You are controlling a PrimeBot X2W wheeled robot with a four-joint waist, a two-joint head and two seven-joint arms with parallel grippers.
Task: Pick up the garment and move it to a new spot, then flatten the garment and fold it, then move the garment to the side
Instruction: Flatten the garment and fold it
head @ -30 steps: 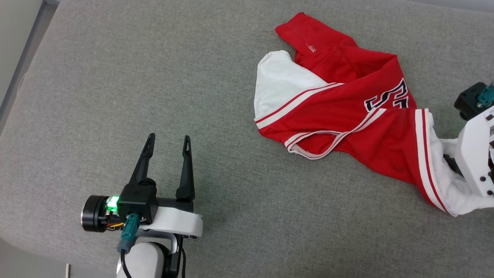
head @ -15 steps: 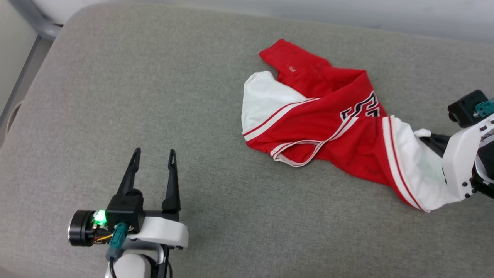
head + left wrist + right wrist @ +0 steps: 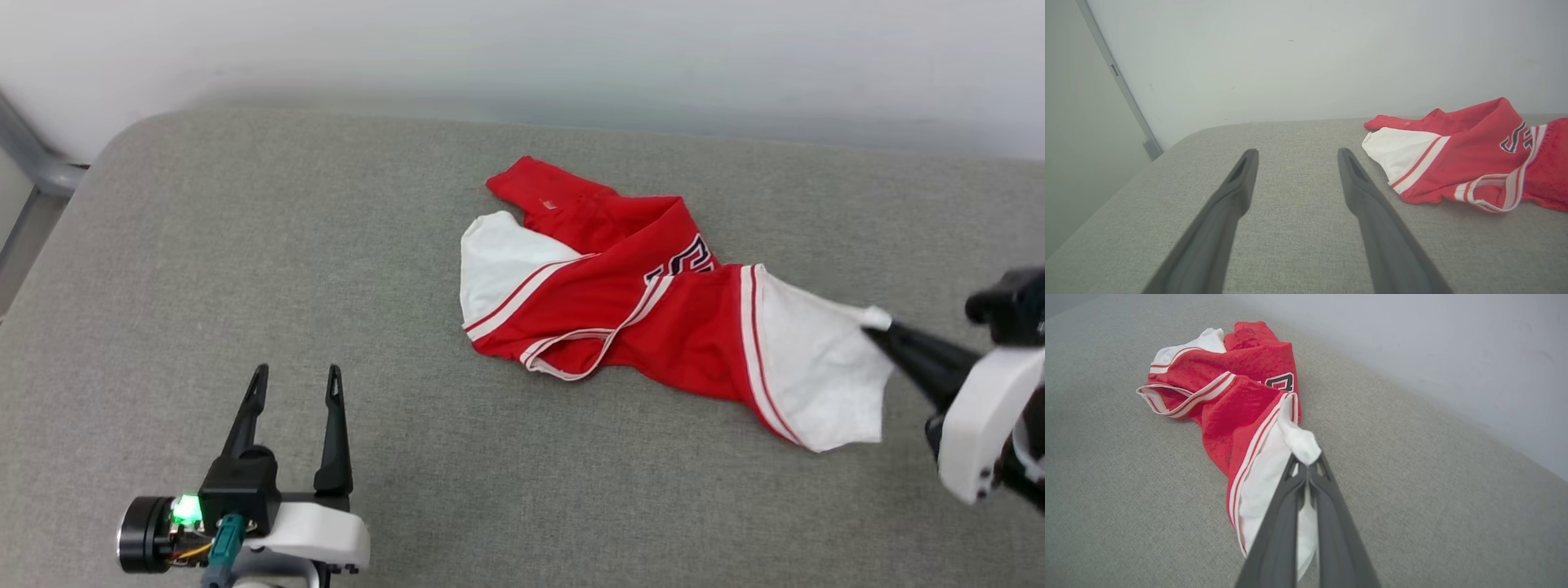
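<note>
Right wrist view: thin pinch on a sleeve

Right gripper [image 3: 1306,467] pressed shut on the white sleeve tip [image 3: 1302,445] of the red jersey-style T-shirt [image 3: 1241,400]. The body lies crumpled on the grey fabric cushion [image 3: 1126,498]. Left gripper [image 3: 296,376] spread, empty, well apart.

Risk: the small bite may slip if the body drags. Black lettering [image 3: 682,260] mostly folded away.

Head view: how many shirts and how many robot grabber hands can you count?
Shirts: 1, the red and white garment
Grippers: 2, the left gripper, open, and the right gripper, shut on the garment's white sleeve
Total: 3
</note>
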